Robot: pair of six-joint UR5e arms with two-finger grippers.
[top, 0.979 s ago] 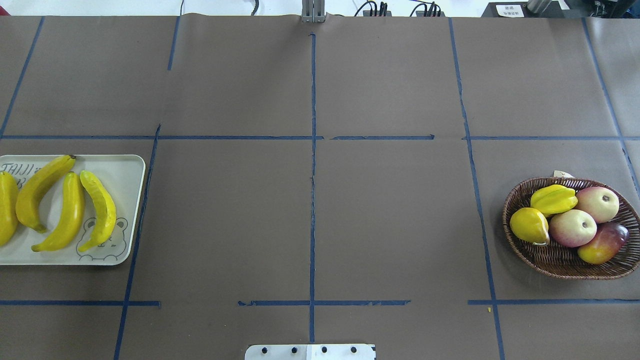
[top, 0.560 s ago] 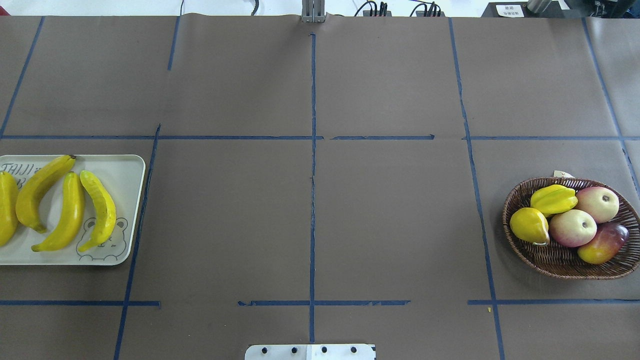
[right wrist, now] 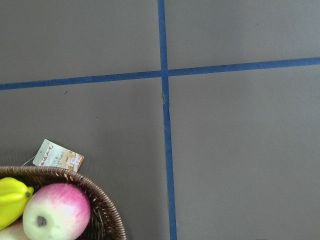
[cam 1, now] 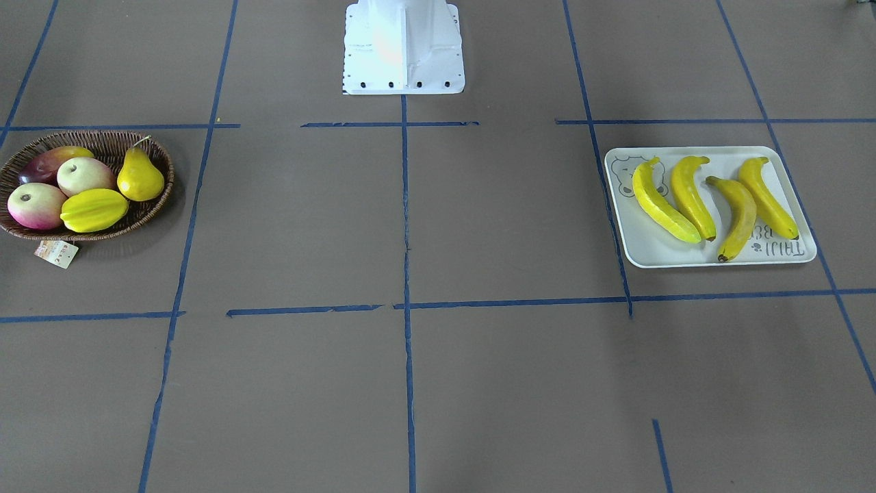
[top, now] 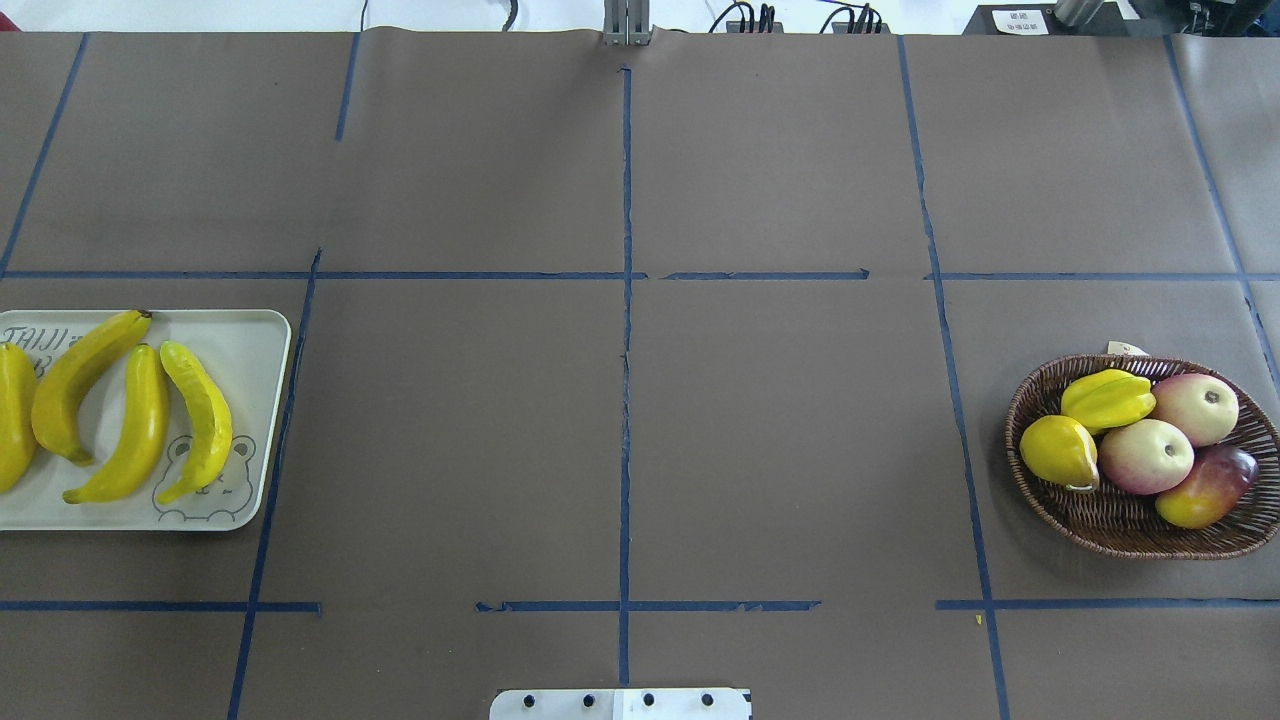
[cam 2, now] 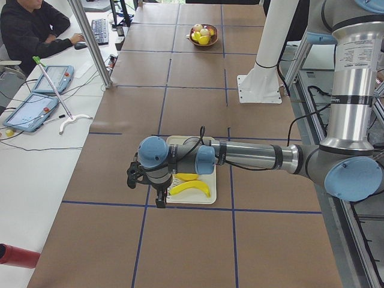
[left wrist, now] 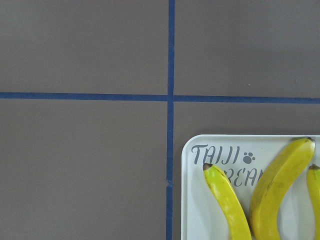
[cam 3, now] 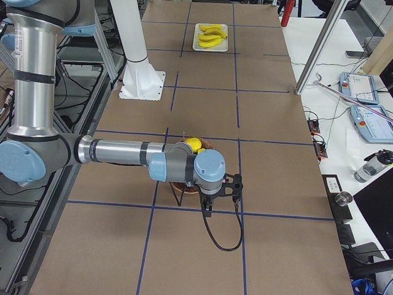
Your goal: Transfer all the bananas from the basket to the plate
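Several yellow bananas point(top: 125, 425) lie side by side on the plate point(top: 250, 350), a pale tray with a bear print at the table's left; they also show in the front view point(cam 1: 660, 202) and the left wrist view point(left wrist: 227, 200). The wicker basket point(top: 1110, 520) at the right holds no bananas. My left gripper point(cam 2: 147, 191) hangs above the plate's outer edge and shows only in the left side view. My right gripper point(cam 3: 216, 200) hangs beside the basket point(cam 3: 184, 187) and shows only in the right side view. Both are open.
The basket holds a yellow pear point(top: 1058, 450), a starfruit point(top: 1105, 398), two apples point(top: 1145, 455) and a reddish mango point(top: 1205, 485). A paper tag point(right wrist: 57, 155) lies beside the basket. Blue tape lines cross the brown table. An operator point(cam 2: 30, 30) sits at a side desk.
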